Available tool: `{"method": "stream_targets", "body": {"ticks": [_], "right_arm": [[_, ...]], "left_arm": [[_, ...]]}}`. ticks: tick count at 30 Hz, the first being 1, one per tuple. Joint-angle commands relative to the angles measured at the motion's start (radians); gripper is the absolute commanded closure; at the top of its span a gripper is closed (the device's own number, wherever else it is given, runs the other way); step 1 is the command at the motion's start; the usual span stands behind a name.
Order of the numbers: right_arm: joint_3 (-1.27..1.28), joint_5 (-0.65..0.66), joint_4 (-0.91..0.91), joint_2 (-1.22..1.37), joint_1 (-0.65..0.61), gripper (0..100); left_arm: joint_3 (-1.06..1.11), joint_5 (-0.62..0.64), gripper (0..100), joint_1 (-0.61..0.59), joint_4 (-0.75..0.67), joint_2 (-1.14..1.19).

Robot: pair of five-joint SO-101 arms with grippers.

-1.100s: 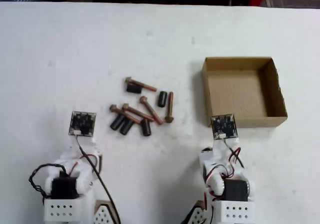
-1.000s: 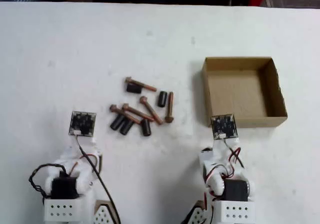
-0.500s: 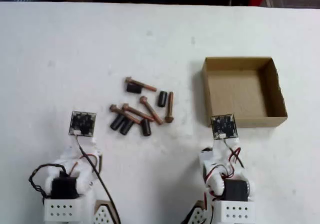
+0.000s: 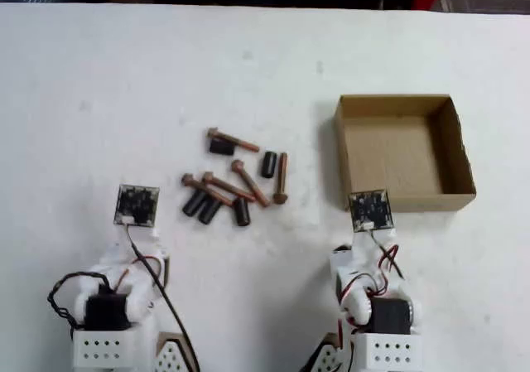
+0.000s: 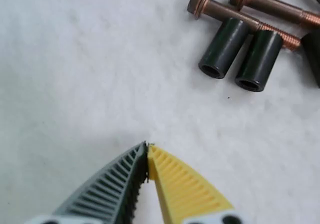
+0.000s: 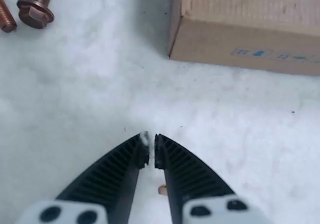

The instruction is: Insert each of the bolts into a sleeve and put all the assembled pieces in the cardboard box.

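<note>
At the left, the left gripper point(image 5: 147, 151) is held low over the white table point(image 4: 124, 82). Its jaws are pressed together at the tips, and nothing is gripped between them. Just beyond its tips, two black sleeves point(image 5: 223, 48) are seen lying side by side with their open ends toward the gripper, and a copper bolt point(image 5: 235, 18) is laid across their far ends.

Toward the middle of the table, the loose pile is spread out in the high view. Five bolts point(image 4: 233, 142) and five sleeves point(image 4: 268, 164) appear to be there, though the count is made uncertain where the pieces cross one another. No bolt can be seen seated in a sleeve.

Further right, the right gripper point(image 6: 151, 151) is likewise kept low over the table. Its jaws are drawn in to a hairline gap, and nothing is held. One bolt head point(image 6: 37, 7) lies off to one side of it. The cardboard box point(image 4: 394, 99) stands just ahead of this gripper, near its corner, with nothing inside it.

Across the last second, no change has been recorded. Both arms have been kept still, and every bolt, every sleeve and the box have been left where they were.

It is therefore judged that the task has not been started. All the insertions remain to be done, and a jaw must first be opened before anything can be picked up. The pair of sleeves nearest the left gripper is judged the easiest first target.
</note>
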Motion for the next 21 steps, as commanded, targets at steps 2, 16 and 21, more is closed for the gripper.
{"method": "stream_targets", "body": {"ticks": [2,16,21], "right_arm": [[0.009,-0.011,0.005,-0.005,-0.007,97.8],[0.009,-0.011,0.004,-0.005,-0.007,98.1],[0.009,-0.005,-0.099,-0.005,-0.008,97.8]], "left_arm": [[-0.003,-0.008,98,0.001,-0.011,-0.007],[-0.003,-0.008,98,0.001,-0.011,-0.007],[-0.003,-0.008,98,0.001,-0.011,-0.007]]}}
